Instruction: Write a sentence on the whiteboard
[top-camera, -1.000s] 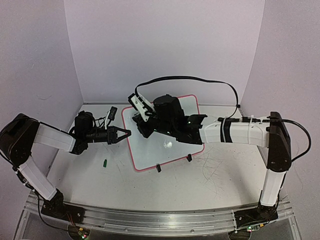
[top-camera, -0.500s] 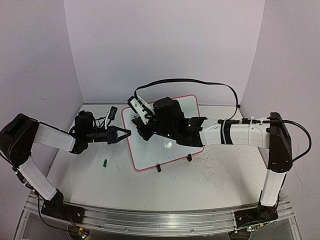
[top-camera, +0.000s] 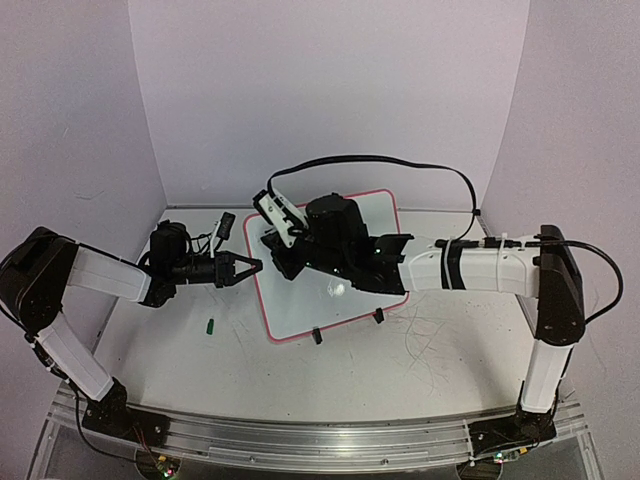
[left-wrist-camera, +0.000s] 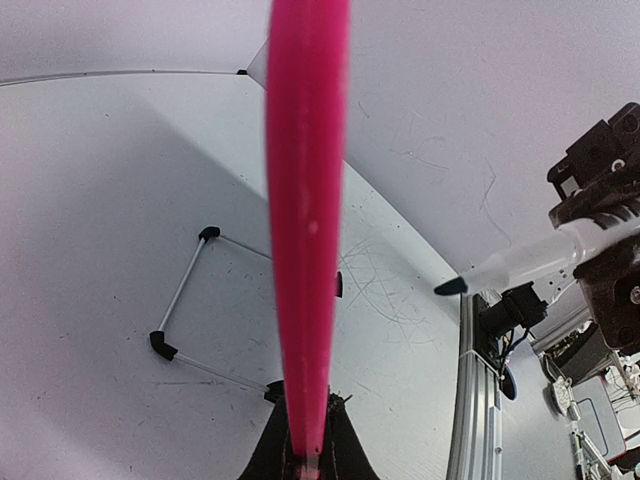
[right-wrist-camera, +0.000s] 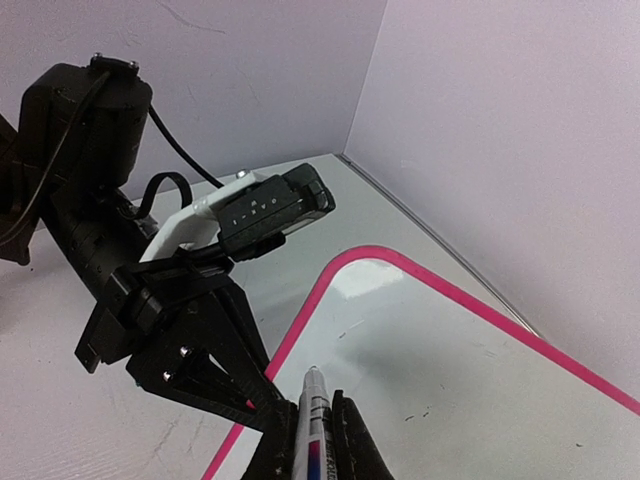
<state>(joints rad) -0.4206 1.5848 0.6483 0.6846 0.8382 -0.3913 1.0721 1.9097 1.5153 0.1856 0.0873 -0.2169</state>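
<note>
- Top view: the whiteboard (top-camera: 335, 312) lies mid-surface, between the two arms.
  - The left claw (top-camera: 250, 267) is clenched on its left edge. The right claw (top-camera: 282, 255) hangs over its far-left part.
  - Risk: the two claws are close together, so a stroke toward the left could knock them into each other.
  - Risk: the board stands on clip feet (top-camera: 317, 337), so a hard press could rock or skid it.
  - A green cap (top-camera: 211, 323) lies loose on the surface near the left arm. A low sweep could hit it.
  - The board's long axis runs left to right, skewed so the right end sits farther back. The feet are on the near long edge.
  - No sentence is readable from here.
- Left wrist view: the fingers pinch only the thin pink rim (left-wrist-camera: 305, 200), which runs edge-on from bottom to top.
  - Risk: the hold is narrow, so a sideways push from the pen could twist the board out of it.
  - The marker (left-wrist-camera: 520, 265) is uncapped and its dark tip points left toward the rim, apart from it. The body runs up and to the right.
- Right wrist view: the right claw grasps the marker, whose long axis points straight away from the camera.
  - The tip aims at the board's rounded corner, close to the rim. I cannot tell whether it touches.
  - Risk: a start this near the edge could run off onto the rim or the surface, and the pen could slip in the grip.
  - The board face shows a few short dark marks here.
</note>
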